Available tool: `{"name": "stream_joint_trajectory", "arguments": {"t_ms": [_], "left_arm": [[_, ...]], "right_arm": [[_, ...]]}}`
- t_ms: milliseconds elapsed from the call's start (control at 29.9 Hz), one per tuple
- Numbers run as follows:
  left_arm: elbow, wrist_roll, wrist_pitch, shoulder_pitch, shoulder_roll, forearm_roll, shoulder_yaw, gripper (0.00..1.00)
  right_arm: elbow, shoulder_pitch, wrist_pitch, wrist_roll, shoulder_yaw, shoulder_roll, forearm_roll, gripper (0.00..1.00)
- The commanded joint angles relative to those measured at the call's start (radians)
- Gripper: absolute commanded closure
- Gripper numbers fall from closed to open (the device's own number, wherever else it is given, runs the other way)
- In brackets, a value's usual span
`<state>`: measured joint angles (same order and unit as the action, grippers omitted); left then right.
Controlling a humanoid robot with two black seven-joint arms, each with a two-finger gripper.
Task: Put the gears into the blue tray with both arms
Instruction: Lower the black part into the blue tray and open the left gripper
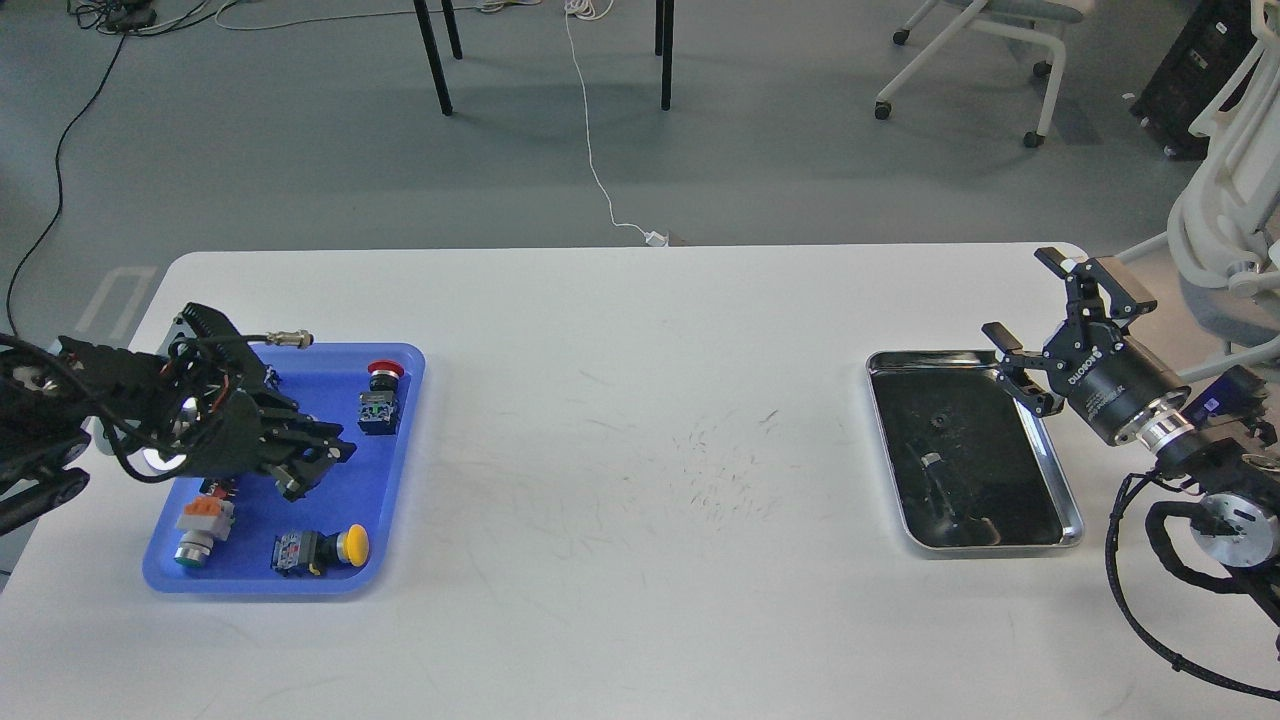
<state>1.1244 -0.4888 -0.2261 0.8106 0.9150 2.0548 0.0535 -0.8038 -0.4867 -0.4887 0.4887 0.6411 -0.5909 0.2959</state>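
The blue tray (398, 480) lies at the table's left. My left gripper (318, 468) hovers low over its middle, pointing right. Its dark fingers cannot be told apart, and I cannot see whether anything sits between them. One tiny black gear (938, 418) lies in the upper part of the silver tray (1062, 485) at the right. My right gripper (1018, 295) is open and empty, hanging just above the silver tray's far right corner with its fingers pointing up and left.
Three push-button switches lie in the blue tray: a red-capped one (381, 398), a yellow-capped one (325, 548) and an orange and green one (196, 524). A small pale glint (930, 460) shows inside the silver tray. Office chairs stand beyond the table's right end.
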Motion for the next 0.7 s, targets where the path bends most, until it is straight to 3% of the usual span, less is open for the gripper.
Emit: {"name": "stream_joint_trajectory", "arguments": {"t_ms": [0, 201, 368, 502, 669], "left_arm": [[-0.006, 0.0, 0.005, -0.028, 0.004, 0.001, 0.012, 0.88], [-0.032, 0.0, 0.005, -0.051, 0.024, 0.011, 0.011, 0.86], [-0.026, 0.0, 0.004, -0.051, 0.028, 0.011, 0.012, 0.75], [-0.023, 0.0, 0.005, -0.05, 0.03, 0.01, 0.017, 0.24], [-0.008, 0.0, 0.004, -0.045, 0.038, 0.004, 0.058, 0.09]], "right_arm": [[0.0, -0.001, 0.0, 0.0, 0.0, 0.0, 0.0, 0.01], [-0.002, -0.003, 0.0, 0.0, 0.002, 0.0, 0.0, 0.01], [-0.002, -0.001, 0.0, 0.0, 0.002, 0.0, 0.0, 0.01], [0.0, -0.003, 0.0, 0.0, 0.002, 0.0, 0.0, 0.01], [-0.002, -0.004, 0.0, 0.0, 0.002, 0.0, 0.0, 0.01]]}}
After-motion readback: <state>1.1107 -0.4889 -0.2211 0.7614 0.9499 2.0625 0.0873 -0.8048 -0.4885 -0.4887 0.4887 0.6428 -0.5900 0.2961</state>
